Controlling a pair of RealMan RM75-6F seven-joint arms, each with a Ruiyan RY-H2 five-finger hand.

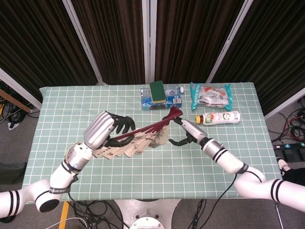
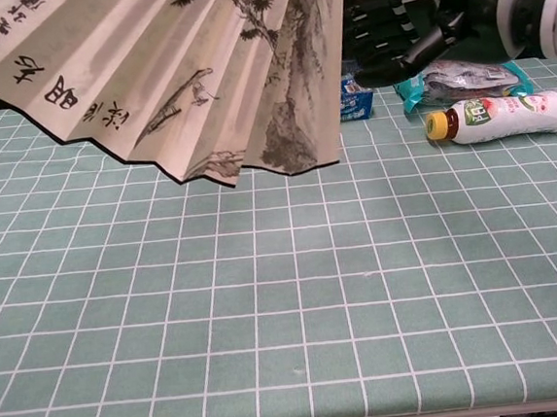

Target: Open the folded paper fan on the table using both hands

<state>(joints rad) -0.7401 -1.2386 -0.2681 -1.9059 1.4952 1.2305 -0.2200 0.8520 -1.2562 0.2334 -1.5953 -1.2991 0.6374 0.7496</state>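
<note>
Right now your left robot hand [image 1: 108,130] grips the dark red ribs of the paper fan [image 1: 138,141], holding it partly spread above the worktop [image 1: 157,162], its painted leaf filling the chest view's upper left. Your right robot hand [image 1: 186,132] sits by the fan's right edge near the rib ends, fingers curled apart, holding nothing you can see. A bottle [image 1: 219,117] lies just beyond.
</note>
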